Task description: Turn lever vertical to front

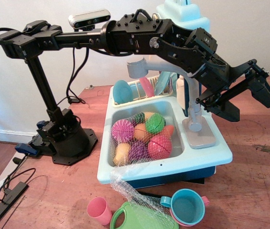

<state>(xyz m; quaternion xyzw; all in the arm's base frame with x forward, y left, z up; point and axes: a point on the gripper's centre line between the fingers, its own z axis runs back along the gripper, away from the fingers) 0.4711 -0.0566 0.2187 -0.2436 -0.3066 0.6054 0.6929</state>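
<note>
The grey toy faucet (pixel 191 90) stands on a grey base plate (pixel 202 139) at the right rim of the light blue toy sink (pixel 211 160). Its curved spout (pixel 137 67) reaches left over the basin. The lever (pixel 193 125) is a short grey stub at the round base collar, lying low and pointing toward the front. My gripper (pixel 246 100) is open and empty. It hangs to the right of the faucet column, above and right of the lever, and is not touching it. One black finger (pixel 263 90) is upper right, the other (pixel 224 109) lower left.
A net bag of toy fruit and vegetables (pixel 142 136) fills the basin. A dish rack (pixel 142 88) with plates stands behind it. Pink cup (pixel 99 210), green cutting board and blue cup (pixel 187 206) lie on the wooden floor in front. The arm base (pixel 65 138) is at left.
</note>
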